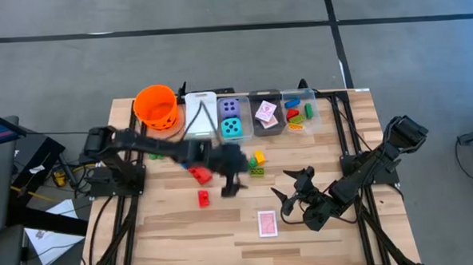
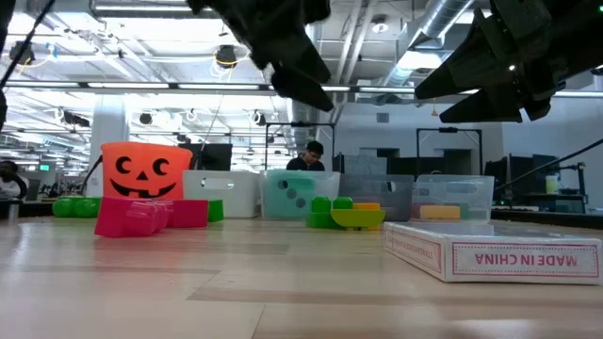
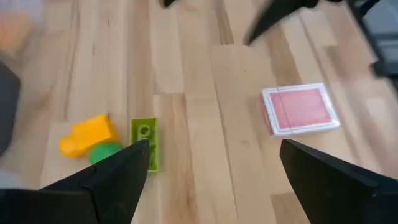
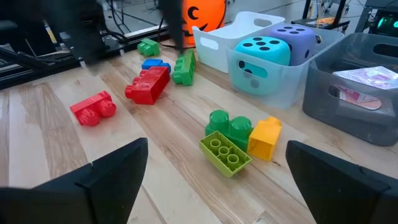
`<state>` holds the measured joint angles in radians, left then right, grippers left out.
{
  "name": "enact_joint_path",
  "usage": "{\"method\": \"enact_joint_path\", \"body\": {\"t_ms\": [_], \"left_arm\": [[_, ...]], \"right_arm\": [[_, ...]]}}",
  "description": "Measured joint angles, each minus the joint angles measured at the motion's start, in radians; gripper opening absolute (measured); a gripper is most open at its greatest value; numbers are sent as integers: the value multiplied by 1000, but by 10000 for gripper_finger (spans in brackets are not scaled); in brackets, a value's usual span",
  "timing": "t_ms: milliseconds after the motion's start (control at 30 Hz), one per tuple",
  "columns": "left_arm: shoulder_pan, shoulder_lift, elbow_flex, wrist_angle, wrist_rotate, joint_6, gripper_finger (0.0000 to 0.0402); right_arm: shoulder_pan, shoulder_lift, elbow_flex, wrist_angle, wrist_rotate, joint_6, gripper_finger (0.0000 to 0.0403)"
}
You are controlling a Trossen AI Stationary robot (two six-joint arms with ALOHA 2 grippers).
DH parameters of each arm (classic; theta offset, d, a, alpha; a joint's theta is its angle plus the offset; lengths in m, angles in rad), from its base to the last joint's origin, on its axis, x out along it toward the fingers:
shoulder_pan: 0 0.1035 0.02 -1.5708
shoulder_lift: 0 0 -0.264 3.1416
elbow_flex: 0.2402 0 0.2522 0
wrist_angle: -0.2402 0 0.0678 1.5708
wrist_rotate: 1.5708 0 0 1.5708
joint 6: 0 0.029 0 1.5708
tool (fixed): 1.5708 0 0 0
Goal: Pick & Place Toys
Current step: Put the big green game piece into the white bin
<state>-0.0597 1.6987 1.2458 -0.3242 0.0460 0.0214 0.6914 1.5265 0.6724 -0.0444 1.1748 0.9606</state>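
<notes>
Plastic bricks, light and stiff, lie mid-table: a lime brick (image 3: 145,143) beneath the left gripper (image 1: 232,183), spread wide and empty. Pinch it across its long flat sides. The right gripper (image 1: 291,196) waits nearby, also wide.

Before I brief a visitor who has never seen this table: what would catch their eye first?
The orange bucket with its pumpkin face at the table's back left, then the row of bins beside it, one holding a teal die and a purple die. At mid-table the left gripper hangs open above scattered bricks, and a pink-backed card pack lies alone near the front.
</notes>
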Motion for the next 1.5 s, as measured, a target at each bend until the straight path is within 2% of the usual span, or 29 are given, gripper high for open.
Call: {"method": "enact_joint_path", "body": {"t_ms": [133,200,367,567,700,1000,1500], "left_arm": [[-117,-14,-101,160,-304,0,348],[-142,-8,-150,252,-369,-3,349],[-132,7,-251,433,-384,-125,353],[-71,27,-354,488,-406,-187,352],[-52,64,-397,603,-407,-213,352],[-50,210,-396,695,-423,-210,351],[16,289,-395,789,-455,-213,351]], "right_arm": [[0,0,0,0,0,0,374],[-1,0,0,1,0,0,374],[-1,0,0,8,0,0,374],[-1,0,0,8,0,0,374],[-3,0,0,5,0,0,374],[-15,0,0,-4,-6,-1,374],[-14,0,0,-4,-7,-1,374]]}}
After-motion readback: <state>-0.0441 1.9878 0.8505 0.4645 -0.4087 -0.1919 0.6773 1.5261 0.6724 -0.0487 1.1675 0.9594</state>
